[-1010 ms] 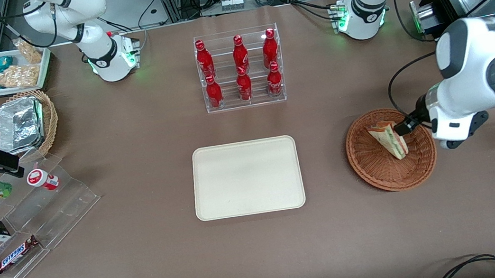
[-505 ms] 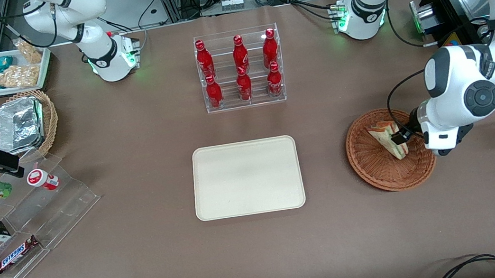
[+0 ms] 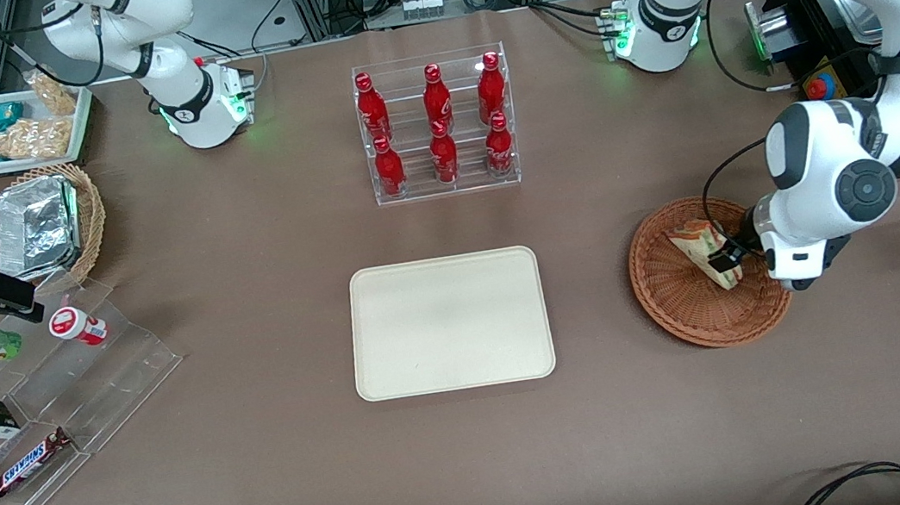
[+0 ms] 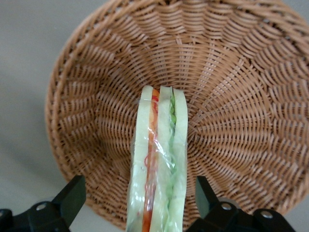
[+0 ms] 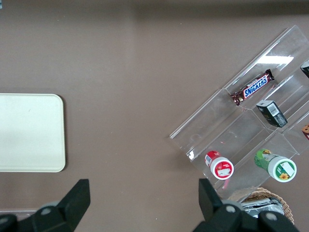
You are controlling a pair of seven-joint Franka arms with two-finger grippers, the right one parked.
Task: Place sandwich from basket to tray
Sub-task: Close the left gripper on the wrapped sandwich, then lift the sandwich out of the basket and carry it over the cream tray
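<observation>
One small triangular wedge sandwich [image 3: 704,250] of pale bread with green and red-orange filling stands on edge inside the round reddish-brown woven wicker basket [image 3: 676,297], which sits toward the working arm's end of my table. I have the left arm's gripper [image 3: 727,258] above that basket; in the wrist view its two black fingers [image 4: 72,195] are spread wide, one on each side of the sandwich [image 4: 159,159], with a clear gap on both sides, so nothing is gripped yet. The flat cream-coloured rectangular tray [image 3: 450,322] with rounded corners lies well apart from the basket, toward the middle of the table, and between the two I see only bare brown tabletop. A clear acrylic rack of red bottles [image 3: 437,125] stands farther from the front camera than the tray. Toward the parked arm's end are a lighter tan wicker basket with foil packs [image 3: 45,226], a white tray of snack packets [image 3: 16,130], and a clear stepped display [image 3: 45,410] holding small bottles and a chocolate bar. Compared with a second ago, my arm's wrist has come lower and closer over the basket, and the fingers still hover above the sandwich, lined up on either side of it; the sandwich, basket and tray have not shifted.
</observation>
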